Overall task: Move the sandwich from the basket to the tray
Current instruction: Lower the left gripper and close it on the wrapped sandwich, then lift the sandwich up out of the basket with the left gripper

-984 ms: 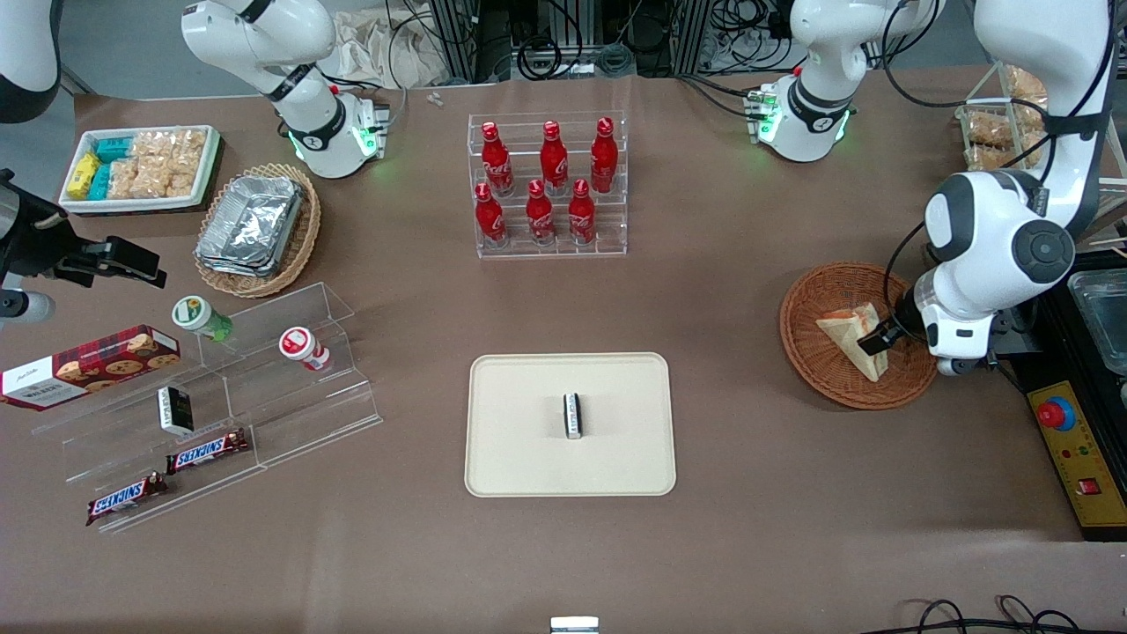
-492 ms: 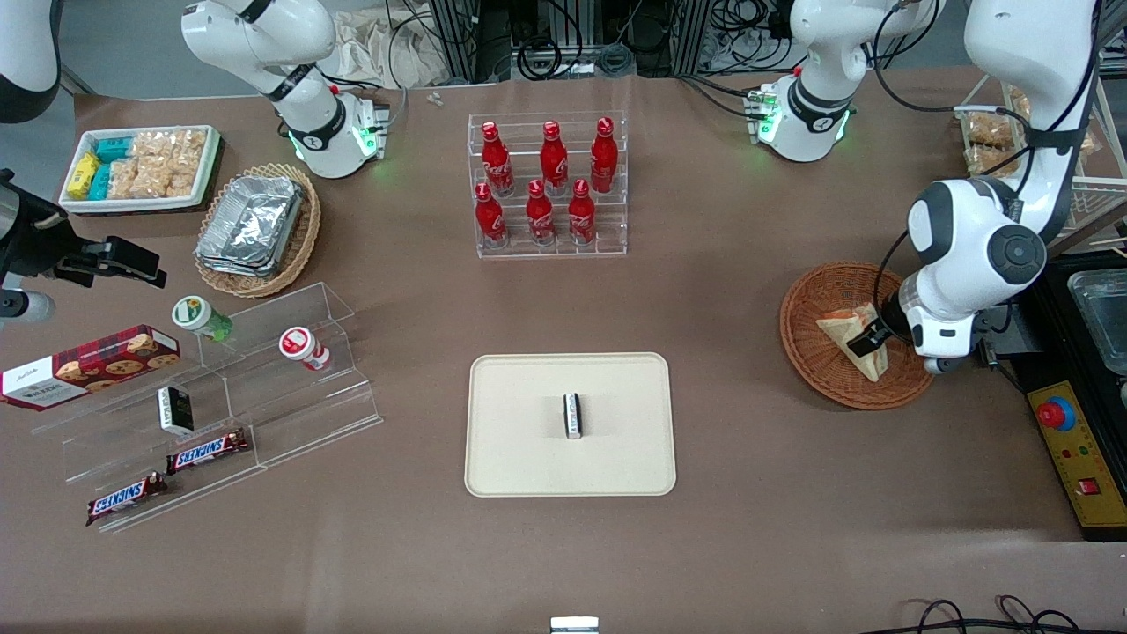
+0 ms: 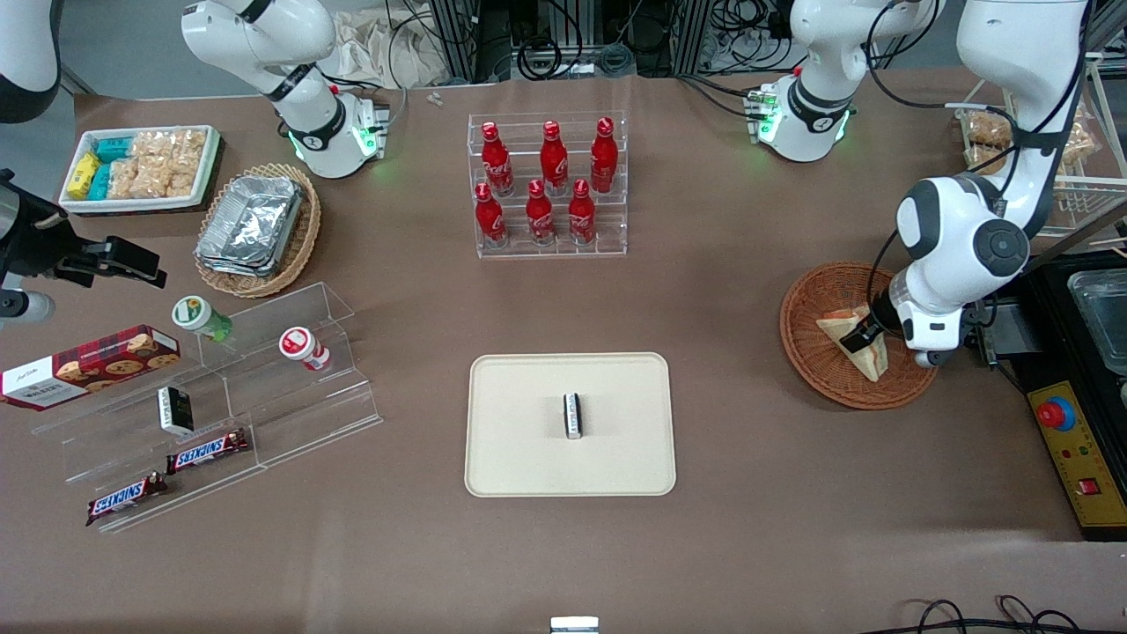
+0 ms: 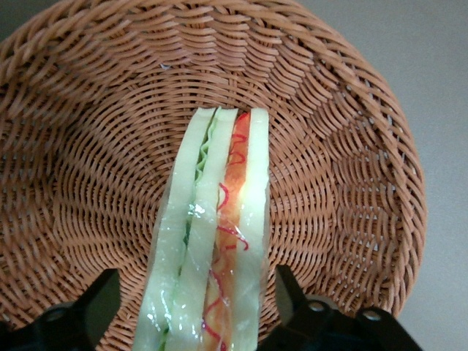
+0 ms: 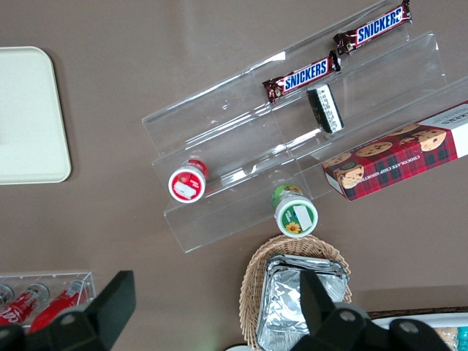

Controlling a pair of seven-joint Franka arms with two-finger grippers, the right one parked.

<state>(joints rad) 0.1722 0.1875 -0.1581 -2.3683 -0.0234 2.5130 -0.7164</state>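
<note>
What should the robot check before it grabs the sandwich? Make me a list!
1. The hand is at the sandwich: ok.
2. Fingers open, one on each side of the sandwich: ok.
3. Sandwich sits in the basket: ok.
4. Fingers touching the bread: cannot tell.
5. The tray has room: ok, only a small dark bar lies in the middle.

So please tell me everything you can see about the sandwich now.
The sandwich is a triangular wedge of pale white bread with green and red filling along its cut edge, in what looks like clear glossy wrap. It stands on edge in the basket, toward the working arm's end of the table. The gripper is open around it, one finger on each side, neither visibly pressing it.
</note>
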